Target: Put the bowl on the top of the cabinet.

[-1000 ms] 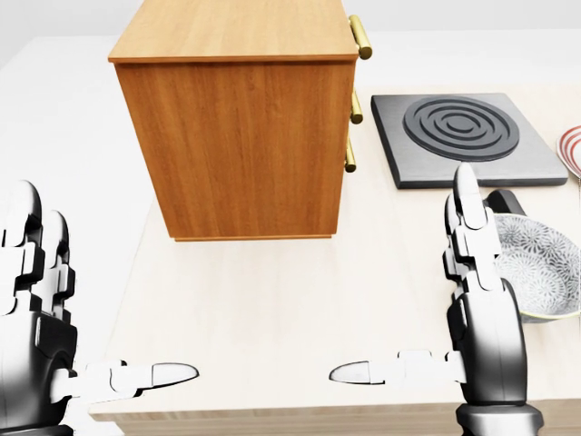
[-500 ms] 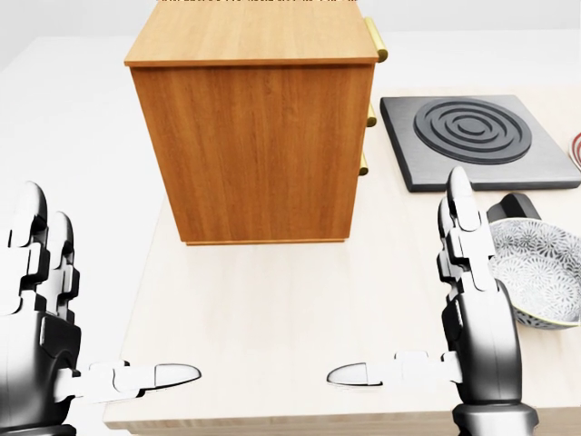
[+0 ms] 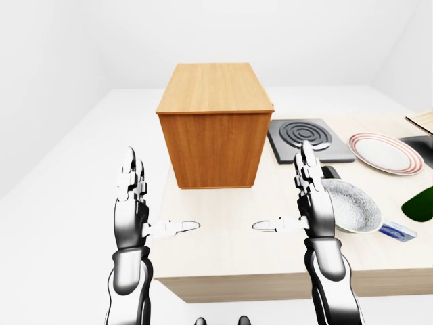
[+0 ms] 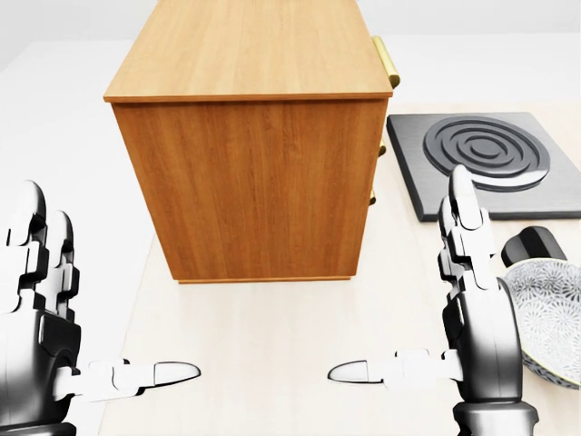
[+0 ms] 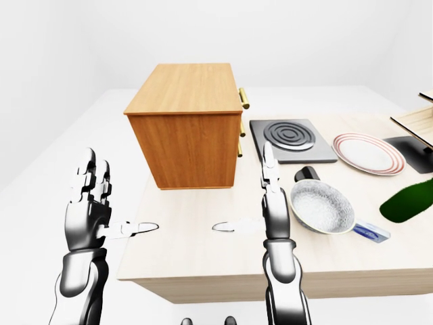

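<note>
I see the wooden cabinet (image 3: 214,125) standing on the pale table (image 3: 230,252), at about twelve o'clock from my hands. My left hand (image 3: 132,206) and right hand (image 3: 311,200) are both raised with fingers spread upright and thumbs pointing toward each other, holding nothing. The patterned bowl (image 3: 352,206) sits just beside my right hand at three o'clock. Beyond it lie a dark burner plate (image 3: 308,139), a red-rimmed plate (image 3: 384,152), a green bottle (image 3: 421,203) and a small blue-and-white packet (image 3: 398,232).

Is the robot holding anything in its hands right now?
No. The left hand and right hand are open and empty; the bowl sits on the table, untouched.
</note>
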Motion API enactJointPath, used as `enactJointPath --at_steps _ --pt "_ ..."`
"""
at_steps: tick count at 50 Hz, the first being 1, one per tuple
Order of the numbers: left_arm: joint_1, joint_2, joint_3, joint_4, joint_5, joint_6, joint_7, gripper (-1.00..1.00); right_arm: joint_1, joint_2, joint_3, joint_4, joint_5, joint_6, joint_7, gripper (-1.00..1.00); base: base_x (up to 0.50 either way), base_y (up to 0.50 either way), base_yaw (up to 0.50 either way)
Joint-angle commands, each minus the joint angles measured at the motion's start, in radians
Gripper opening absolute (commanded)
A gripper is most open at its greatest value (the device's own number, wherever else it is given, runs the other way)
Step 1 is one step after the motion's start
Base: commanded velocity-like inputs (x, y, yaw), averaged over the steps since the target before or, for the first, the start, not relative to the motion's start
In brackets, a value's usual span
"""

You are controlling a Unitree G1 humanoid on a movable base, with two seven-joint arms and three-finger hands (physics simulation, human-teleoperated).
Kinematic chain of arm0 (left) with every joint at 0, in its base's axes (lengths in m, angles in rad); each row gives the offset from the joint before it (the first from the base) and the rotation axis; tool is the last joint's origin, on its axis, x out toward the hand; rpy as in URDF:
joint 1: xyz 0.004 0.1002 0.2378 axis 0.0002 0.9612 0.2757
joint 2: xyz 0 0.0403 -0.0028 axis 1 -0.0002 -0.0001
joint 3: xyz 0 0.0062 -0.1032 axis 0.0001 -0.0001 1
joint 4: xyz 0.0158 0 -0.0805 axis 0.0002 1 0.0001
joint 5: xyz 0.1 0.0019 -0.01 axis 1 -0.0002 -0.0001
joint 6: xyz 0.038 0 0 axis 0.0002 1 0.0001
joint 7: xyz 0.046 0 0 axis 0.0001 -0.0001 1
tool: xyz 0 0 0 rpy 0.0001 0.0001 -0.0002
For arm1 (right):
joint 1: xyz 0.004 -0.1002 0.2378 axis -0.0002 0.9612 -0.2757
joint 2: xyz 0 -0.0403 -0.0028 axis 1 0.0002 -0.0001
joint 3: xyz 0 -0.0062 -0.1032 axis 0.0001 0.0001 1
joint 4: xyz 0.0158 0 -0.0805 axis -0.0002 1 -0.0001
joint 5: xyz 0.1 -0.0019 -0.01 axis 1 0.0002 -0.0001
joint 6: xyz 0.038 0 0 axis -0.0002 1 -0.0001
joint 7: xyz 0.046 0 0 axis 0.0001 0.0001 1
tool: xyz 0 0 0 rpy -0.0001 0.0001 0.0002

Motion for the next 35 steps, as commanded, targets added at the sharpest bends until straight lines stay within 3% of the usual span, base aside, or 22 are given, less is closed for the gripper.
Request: enactJointPath --at_steps 1,27,35 --pt "-0.001 0.000 -0.003 -0.001 0.001 0.000 -0.001 1.00 0.000 0.000 0.000 0.001 0.001 0.000 0.000 1.00 0.24 0.00 0.00" --pt "0.001 0.001 -0.008 0.007 0.000 0.000 -0.005 1.00 0.001 -0.001 0.003 0.011 0.001 0.000 0.005 1.00 0.24 0.00 0.00" --pt "0.005 0.001 -0.010 0.006 -0.002 0.000 -0.009 1.00 0.002 -0.001 0.008 0.012 0.005 0.000 0.011 1.00 0.00 0.00 0.00"
